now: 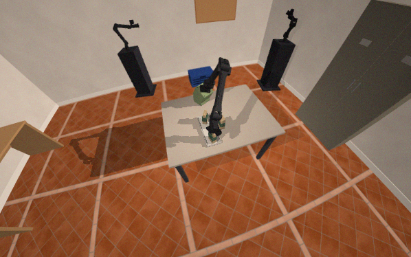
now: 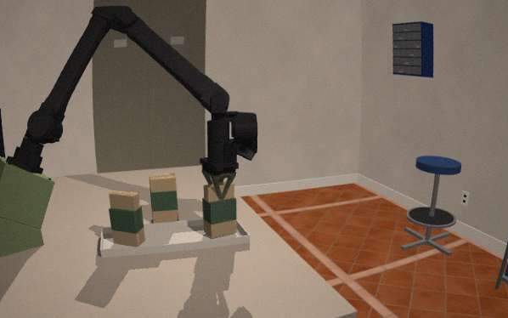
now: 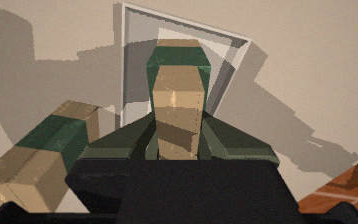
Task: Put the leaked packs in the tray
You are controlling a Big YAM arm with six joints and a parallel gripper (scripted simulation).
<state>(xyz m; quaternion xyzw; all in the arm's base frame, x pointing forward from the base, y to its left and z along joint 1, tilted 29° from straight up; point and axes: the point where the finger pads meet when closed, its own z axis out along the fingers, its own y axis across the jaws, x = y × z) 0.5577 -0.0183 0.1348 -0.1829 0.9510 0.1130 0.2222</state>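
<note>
My pincer (image 1: 214, 132) (image 2: 221, 196) (image 3: 178, 111) is partly open, closed on a tan-and-green block-shaped coffee pack (image 1: 212, 138) (image 2: 219, 212) (image 3: 179, 56); the pack hangs directly below me, long axis upright, at the right end of the shallow pale tray (image 1: 203, 133) (image 2: 163, 251) (image 3: 123, 60); its foot looks inside the rim; I cannot tell whether it touches bottom; letting go seems to turn on that.
</note>
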